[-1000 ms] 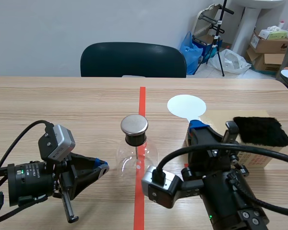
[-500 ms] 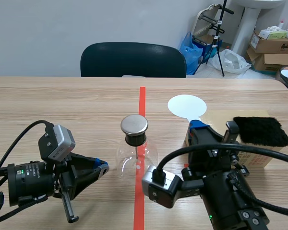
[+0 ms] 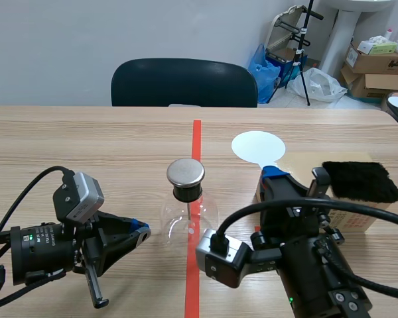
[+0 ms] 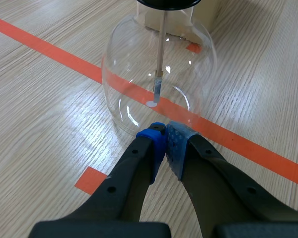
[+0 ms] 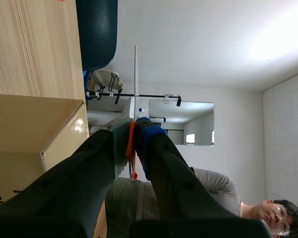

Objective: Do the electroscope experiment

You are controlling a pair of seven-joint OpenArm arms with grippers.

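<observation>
— Nearest first?
— Left gripper [image 4: 165, 136]. Lies low over the wooden table [image 3: 86, 146], presses its blue pads together on nothing, and points at the foot of the electroscope flask [image 4: 159, 79]. Stops right at the glass; cannot tell whether touching.

— And opposite?
— Right gripper [image 3: 272, 173], turned on its side. Pinches the orange-red handle [image 5: 131, 141] of a white disc paddle [image 3: 257, 146].

— Pointing which way?
— Away from the robot, toward the far edge of the table. Runs lengthwise from handle to disc along the table's depth, held roughly level with its face up, so shows only a thin edge in the right wrist view. Hangs to the right of the flask and a little beyond it, apart from the metal cap [image 3: 186, 172].

— Back to the flask?
— Stands upright on the orange-red tape line [image 3: 196, 142], between the two arms. Clear and round-bellied, closed by a black stopper [image 3: 186, 193] under that flat cap. Carries a thin rod [image 4: 161, 44] straight down its vertical axis, ending in a small foil leaf [image 4: 157, 88].

— Farther out?
— Cardboard box [image 3: 298, 162] beside the right arm, with a black furry pad [image 3: 357, 181] on top. Then a dark chair [image 3: 184, 83] behind the table's far edge.
</observation>
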